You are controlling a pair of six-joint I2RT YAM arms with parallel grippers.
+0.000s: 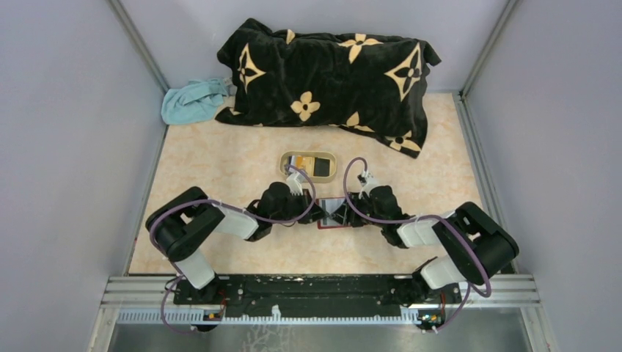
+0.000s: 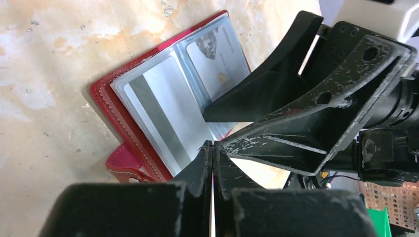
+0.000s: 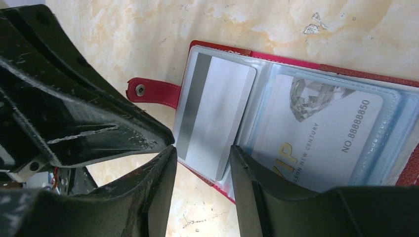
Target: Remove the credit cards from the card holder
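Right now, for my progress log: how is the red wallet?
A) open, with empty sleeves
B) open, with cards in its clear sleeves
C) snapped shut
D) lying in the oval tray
B: the wallet lies open, with a striped white card and a VIP card showing in its sleeves.

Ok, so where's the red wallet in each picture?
Top view: the red wallet lies mid-table, just below the beige tray in the picture.
Left wrist view: upper middle, lying open.
Right wrist view: filling the right half, lying open.
Shared landmark: its red snap tab shows in both wrist views; it is too small to tell from the top.
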